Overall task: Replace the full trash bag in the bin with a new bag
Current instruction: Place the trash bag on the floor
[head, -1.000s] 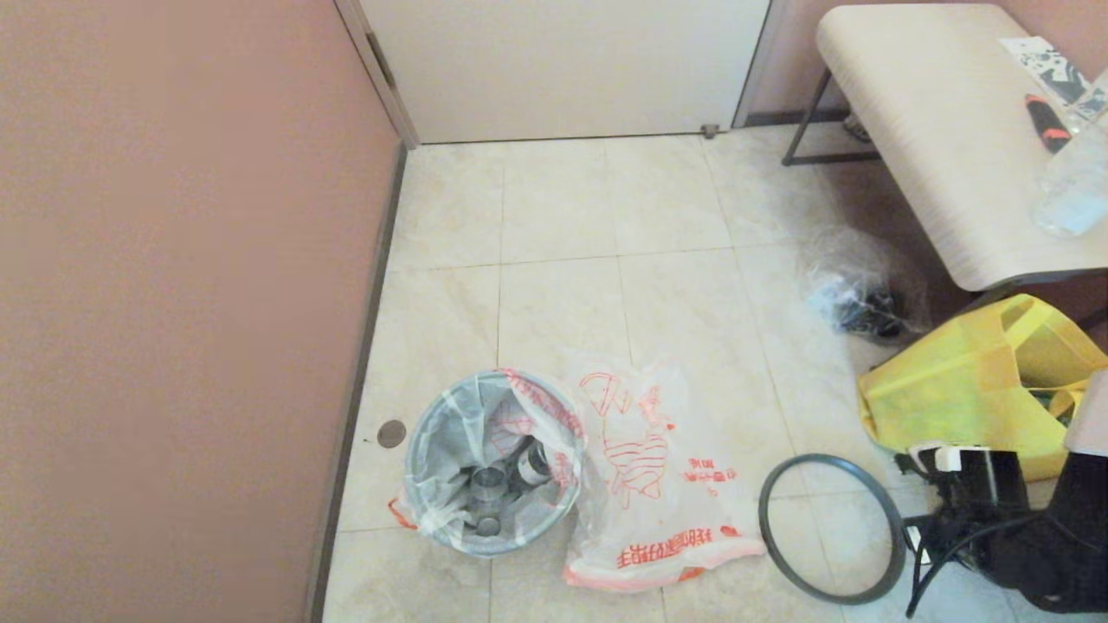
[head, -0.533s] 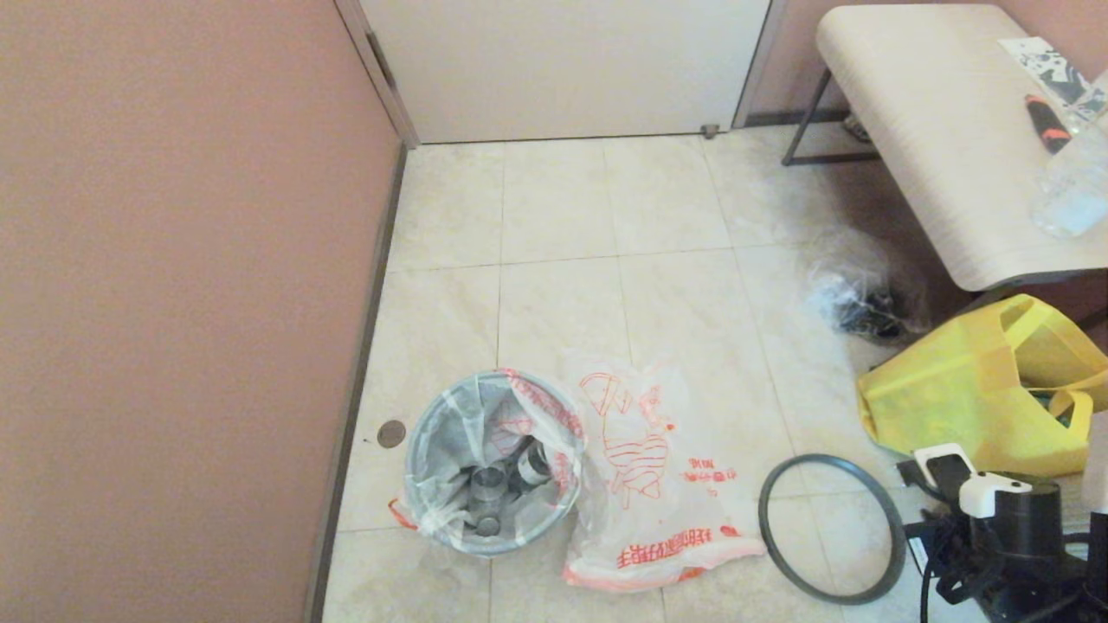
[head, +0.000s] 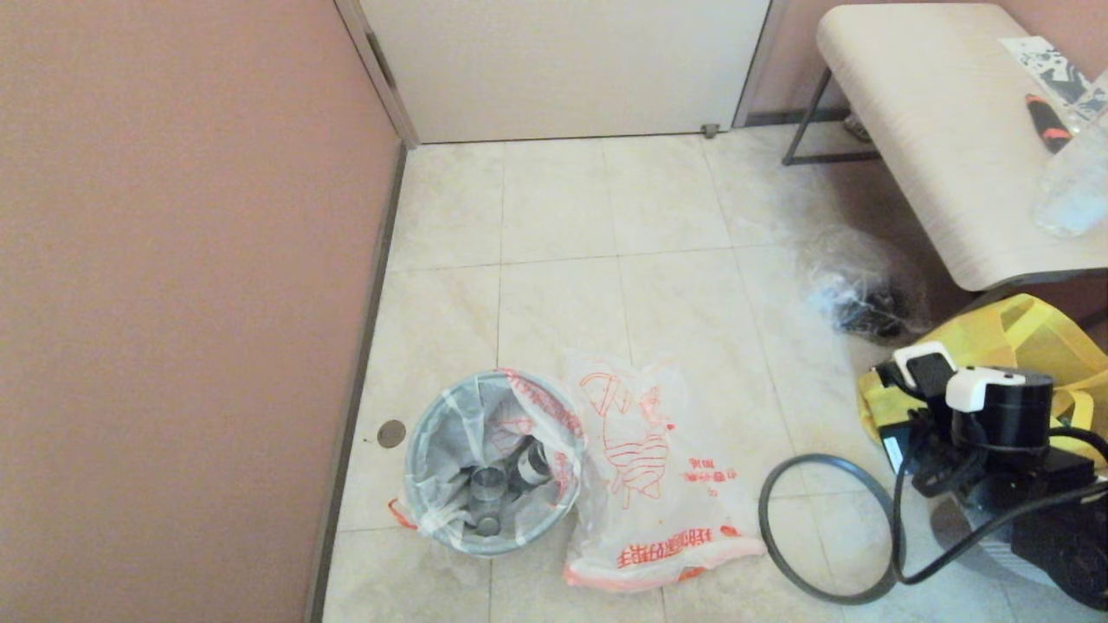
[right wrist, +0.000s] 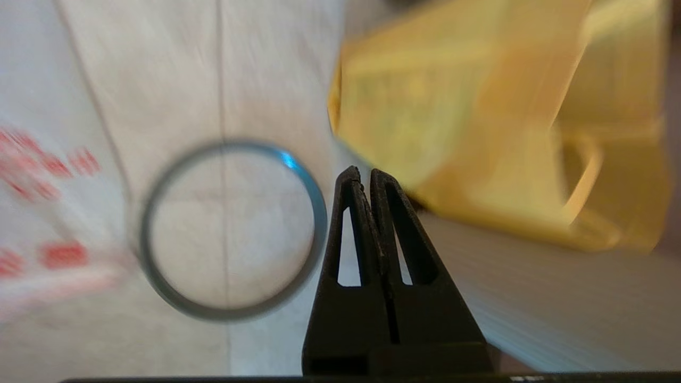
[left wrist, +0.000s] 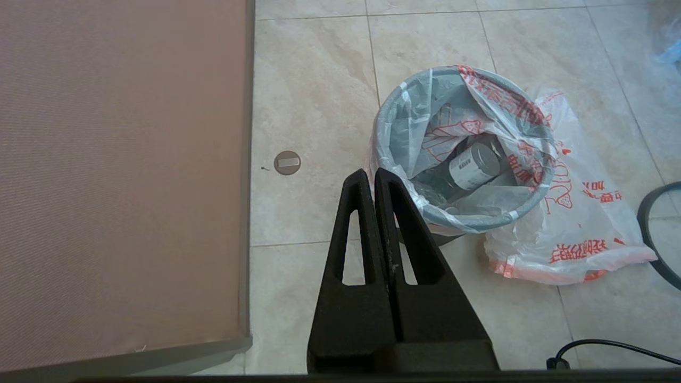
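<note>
Evidently little is done: from the head view, the full trash bag [head: 485,450] sits in the bin [head: 493,541] on the floor by the wall, its thin translucent film draped over the round grey edge, with clear plastic bottles showing inside. The new bag [head: 649,484] lies flat and crinkled just beside the bin, touching it, red line drawing up. The thin grey hoop [head: 827,528] is already off and lies on the tiles further right, which I take as the one finished step; lifting out the full bag and lining the bin remain. The right gripper [head: 900,372] hangs over the soft yellow fabric tote [head: 1030,333], beside the hoop.

From the left wrist view, the left gripper [left wrist: 375,175] hovers parked above the floor near the bin, its black triangular jaws pressed together on nothing. A labelled clear plastic bottle lies tilted inside the bag.

From the right wrist view, the right gripper's jaws are likewise closed flat and empty, between the hoop and the tote.
</note>
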Controlling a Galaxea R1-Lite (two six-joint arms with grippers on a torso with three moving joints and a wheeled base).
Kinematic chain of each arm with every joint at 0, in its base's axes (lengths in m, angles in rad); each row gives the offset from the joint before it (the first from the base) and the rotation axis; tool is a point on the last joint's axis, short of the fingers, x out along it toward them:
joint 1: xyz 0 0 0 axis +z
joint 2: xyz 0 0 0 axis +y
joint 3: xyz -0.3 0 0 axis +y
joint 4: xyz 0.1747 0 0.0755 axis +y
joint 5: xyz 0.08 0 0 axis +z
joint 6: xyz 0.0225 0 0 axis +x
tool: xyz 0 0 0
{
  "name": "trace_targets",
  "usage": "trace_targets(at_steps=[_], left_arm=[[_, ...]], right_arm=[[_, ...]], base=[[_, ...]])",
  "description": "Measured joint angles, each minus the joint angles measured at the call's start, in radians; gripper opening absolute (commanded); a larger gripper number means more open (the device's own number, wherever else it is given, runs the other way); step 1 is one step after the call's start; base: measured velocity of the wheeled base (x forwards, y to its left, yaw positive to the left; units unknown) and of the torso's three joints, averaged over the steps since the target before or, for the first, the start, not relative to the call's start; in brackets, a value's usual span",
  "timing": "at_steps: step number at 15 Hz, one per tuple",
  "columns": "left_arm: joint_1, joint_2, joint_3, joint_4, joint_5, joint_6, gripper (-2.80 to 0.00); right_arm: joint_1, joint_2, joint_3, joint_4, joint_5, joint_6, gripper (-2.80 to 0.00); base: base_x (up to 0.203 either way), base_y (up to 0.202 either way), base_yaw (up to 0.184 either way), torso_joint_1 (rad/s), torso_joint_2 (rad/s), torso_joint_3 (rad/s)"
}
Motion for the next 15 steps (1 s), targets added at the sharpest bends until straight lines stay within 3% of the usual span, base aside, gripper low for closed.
trace_targets(at_steps=[3, 8, 11, 15], left_arm=[[0.000, 0.000, 0.000, 0.000, 0.000, 0.000, -2.80], [0.000, 0.000, 0.000, 0.000, 0.000, 0.000, -2.80], [0.000, 0.000, 0.000, 0.000, 0.000, -0.001, -2.80], [0.000, 0.000, 0.000, 0.000, 0.000, -0.001, -2.80]], right_arm=[[0.062, -0.138, -0.136, 0.336, -0.049, 0.038, -2.80], [0.061, -0.415, -0.156, 0.627, -0.101, 0.058, -2.80], [0.022, -0.590, -0.106, 0.729, -0.132, 0.078, -2.80], [-0.074, -0.793, -0.027, 0.759, -0.147, 0.092, -2.80]], base=[[0.000, 0.000, 0.000, 0.000, 0.00, 0.000], [0.000, 0.000, 0.000, 0.000, 0.00, 0.000], [0.000, 0.000, 0.000, 0.000, 0.00, 0.000], [0.000, 0.000, 0.000, 0.000, 0.00, 0.000]])
